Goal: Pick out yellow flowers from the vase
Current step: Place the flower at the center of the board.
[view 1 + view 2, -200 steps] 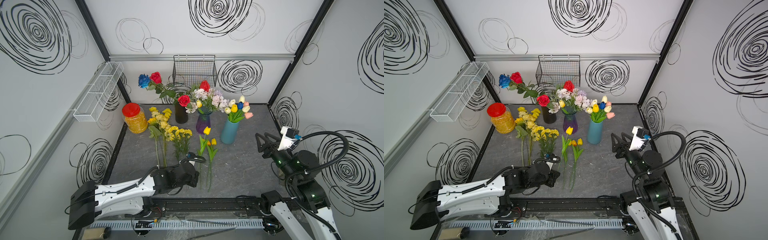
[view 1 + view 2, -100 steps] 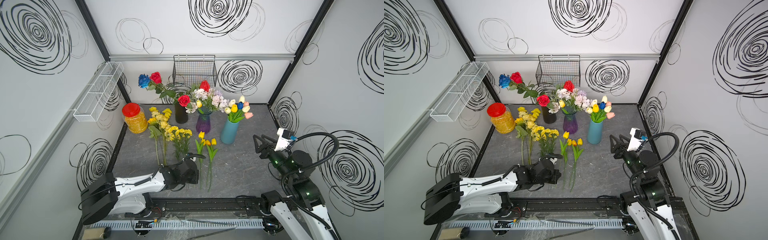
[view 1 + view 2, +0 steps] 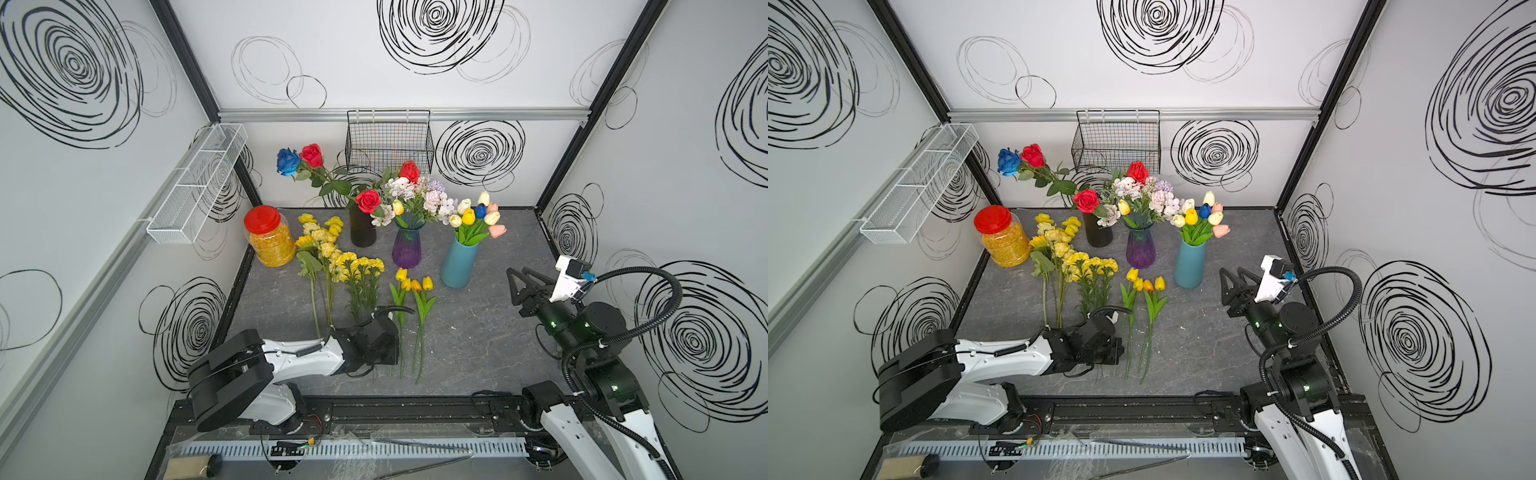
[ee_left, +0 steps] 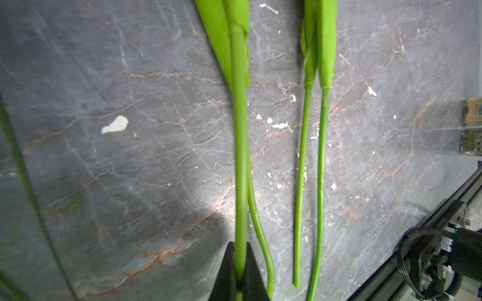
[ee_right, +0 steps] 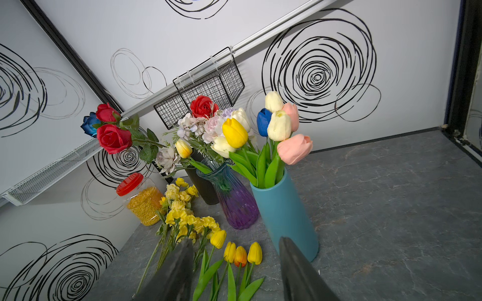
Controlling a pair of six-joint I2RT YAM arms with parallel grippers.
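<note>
Since a second ago, the left gripper [image 4: 240, 251] has lowered its yellow tulip [image 3: 401, 274] to the table [image 3: 478, 332], just beside three tulips [image 3: 416, 285] that lie there. Its jaws stay closed on the stem [image 4: 240, 156] near the cut end. This stem looks light, bendable and a little slippery, so the bare lower part seems the best hold. The right gripper [image 5: 236, 239], open and empty, has shifted only slightly. Ahead of it, a yellow bloom [image 5: 234, 133] stands in the blue vase [image 5: 284, 208].
</note>
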